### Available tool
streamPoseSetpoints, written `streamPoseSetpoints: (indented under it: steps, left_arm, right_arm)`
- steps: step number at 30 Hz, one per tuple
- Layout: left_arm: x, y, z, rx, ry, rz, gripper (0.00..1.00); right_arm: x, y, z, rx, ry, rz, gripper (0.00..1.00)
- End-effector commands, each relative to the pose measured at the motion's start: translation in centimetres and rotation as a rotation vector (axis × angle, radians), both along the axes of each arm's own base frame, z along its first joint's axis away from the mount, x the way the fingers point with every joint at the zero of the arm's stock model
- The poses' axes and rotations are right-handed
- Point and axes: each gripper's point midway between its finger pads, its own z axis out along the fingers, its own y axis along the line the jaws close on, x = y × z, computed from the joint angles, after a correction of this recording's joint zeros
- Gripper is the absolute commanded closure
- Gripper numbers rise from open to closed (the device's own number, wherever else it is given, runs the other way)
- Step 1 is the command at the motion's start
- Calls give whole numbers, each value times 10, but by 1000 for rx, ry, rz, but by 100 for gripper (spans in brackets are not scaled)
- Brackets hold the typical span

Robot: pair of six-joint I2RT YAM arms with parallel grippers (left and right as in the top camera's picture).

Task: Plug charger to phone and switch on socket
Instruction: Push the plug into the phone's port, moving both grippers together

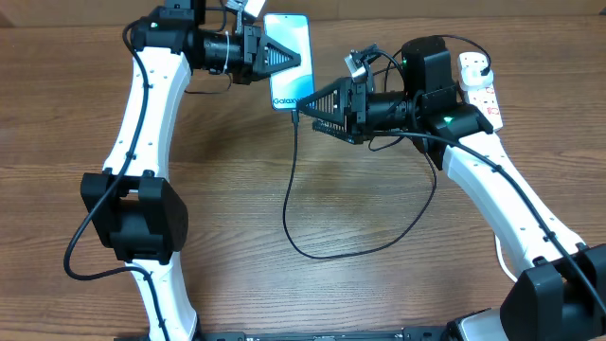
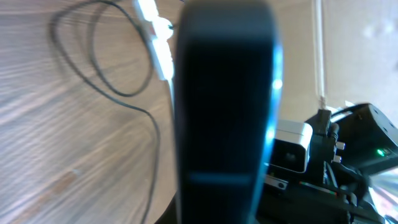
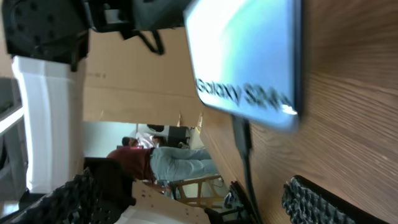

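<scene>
The phone (image 1: 289,28), its screen lit light blue, is at the table's far middle, with my left gripper (image 1: 289,59) shut across it. In the left wrist view the phone (image 2: 224,106) fills the middle as a dark slab. The charger (image 1: 292,204), a thin black cable, runs from the phone's near end in a loop over the table and up toward the white socket (image 1: 485,95) at the far right. My right gripper (image 1: 317,102) is open just below the phone. In its wrist view the charger tip (image 3: 241,134) sits in the phone (image 3: 249,56), and the cable passes between the spread fingers (image 3: 323,202).
A thick white cord (image 1: 502,251) trails from the socket side past the right arm. The left arm's base (image 1: 133,218) stands at the near left. The wooden table (image 1: 237,170) lies between the arms, with the cable loop across its middle.
</scene>
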Motion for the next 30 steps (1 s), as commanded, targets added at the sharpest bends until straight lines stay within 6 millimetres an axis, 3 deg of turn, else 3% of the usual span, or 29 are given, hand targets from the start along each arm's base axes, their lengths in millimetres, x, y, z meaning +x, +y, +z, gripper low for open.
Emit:
streamPoseSetpoints:
  steps: [1, 18, 26, 30]
  left_arm:
    - [11, 10, -19, 85, 28, 64, 96]
    - [1, -53, -149, 134, 274, -86, 96]
    - [-2, -57, -195, 152, 362, -98, 96]
    - [-2, -57, -205, 171, 352, -101, 96]
  right_arm:
    - [11, -12, 0, -34, -24, -62, 5]
    - [11, -26, -28, -150, 26, -117, 4]
    - [8, -27, -33, -167, 32, -109, 3]
    - [8, -27, -33, -167, 32, -110, 3]
